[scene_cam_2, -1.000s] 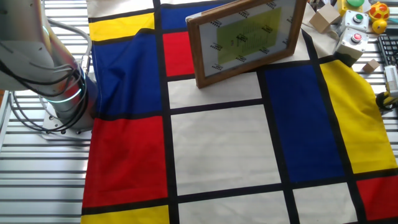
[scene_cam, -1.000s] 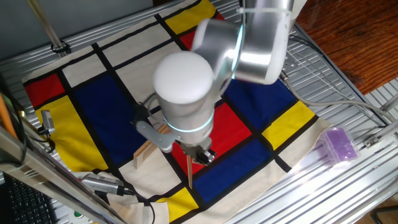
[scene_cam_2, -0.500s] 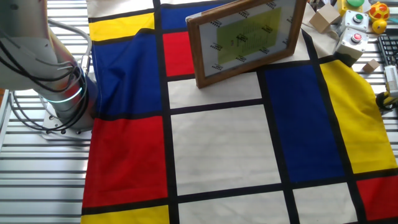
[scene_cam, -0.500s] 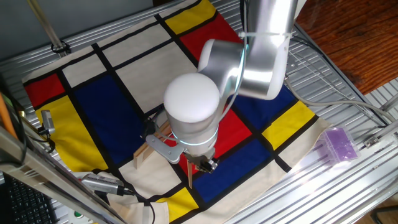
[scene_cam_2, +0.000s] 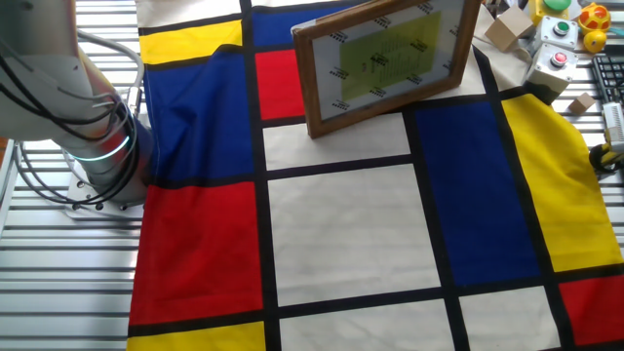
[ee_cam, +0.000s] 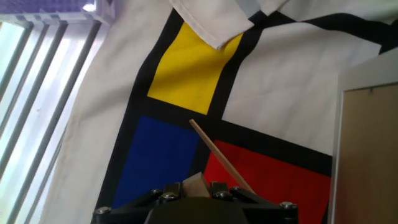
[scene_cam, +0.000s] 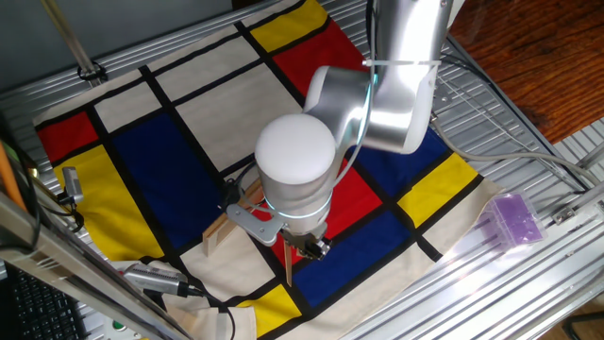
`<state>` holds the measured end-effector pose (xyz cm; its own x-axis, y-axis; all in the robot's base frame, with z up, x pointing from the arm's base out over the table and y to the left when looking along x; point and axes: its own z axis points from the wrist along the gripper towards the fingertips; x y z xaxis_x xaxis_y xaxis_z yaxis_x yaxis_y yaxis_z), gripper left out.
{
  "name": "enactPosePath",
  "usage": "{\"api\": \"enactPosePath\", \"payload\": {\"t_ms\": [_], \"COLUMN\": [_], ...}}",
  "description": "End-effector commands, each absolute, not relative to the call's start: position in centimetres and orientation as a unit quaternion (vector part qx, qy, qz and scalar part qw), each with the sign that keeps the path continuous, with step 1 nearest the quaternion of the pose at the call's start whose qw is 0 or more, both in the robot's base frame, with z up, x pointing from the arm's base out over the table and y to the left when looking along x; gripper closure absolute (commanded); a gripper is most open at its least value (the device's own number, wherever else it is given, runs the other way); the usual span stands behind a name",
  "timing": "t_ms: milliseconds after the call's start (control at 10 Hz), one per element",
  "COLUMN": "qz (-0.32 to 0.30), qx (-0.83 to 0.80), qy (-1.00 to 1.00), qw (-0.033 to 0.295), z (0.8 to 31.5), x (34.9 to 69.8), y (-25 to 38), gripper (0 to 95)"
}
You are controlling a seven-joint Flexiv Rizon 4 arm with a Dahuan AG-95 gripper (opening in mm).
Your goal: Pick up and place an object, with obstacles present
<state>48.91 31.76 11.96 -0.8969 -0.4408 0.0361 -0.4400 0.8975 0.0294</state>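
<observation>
In the hand view a small tan wooden cube, the object, sits between the two dark fingers of my gripper, which is shut on it. Just beyond the fingers the narrow strip runs diagonally on the cloth. The back of the framed picture stands at the right edge. In one fixed view my gripper hangs low over the red and blue squares, close to the narrow strip; the framed picture is to its left. The arm hides the object there.
A purple translucent box lies on the metal rails right of the cloth, also at the top left of the hand view as the purple box. The framed picture leans at the far side in the other fixed view. Cables lie near the cloth's front edge.
Over the last second the arm moved mainly down, with only a little sideways movement. It barely moved in the last half second.
</observation>
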Motion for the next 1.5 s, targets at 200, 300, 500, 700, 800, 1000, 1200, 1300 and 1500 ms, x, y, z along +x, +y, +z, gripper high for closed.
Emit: {"api": "enactPosePath", "payload": {"t_ms": [200,300,500,700,800,1000,1200,1300,1500], "qz": [-0.013,-0.015,-0.016,-0.011,-0.011,-0.012,-0.013,-0.013,-0.011], "qx": [0.227,0.228,0.257,0.283,0.288,0.294,0.295,0.296,0.293], "qy": [-0.974,-0.973,-0.966,-0.959,-0.957,-0.955,-0.955,-0.955,-0.956], "qw": [0.023,0.022,0.029,0.033,0.033,0.032,0.031,0.030,0.026], "z": [11.89,11.89,11.89,11.89,11.89,11.89,11.89,11.89,11.04], "x": [48.76,48.76,48.76,48.76,48.76,48.76,48.76,48.76,48.04], "y": [31.64,31.64,31.64,31.64,31.64,31.64,31.64,31.64,32.22], "gripper": [95.0,95.0,95.0,95.0,95.0,95.0,95.0,95.0,95.0]}}
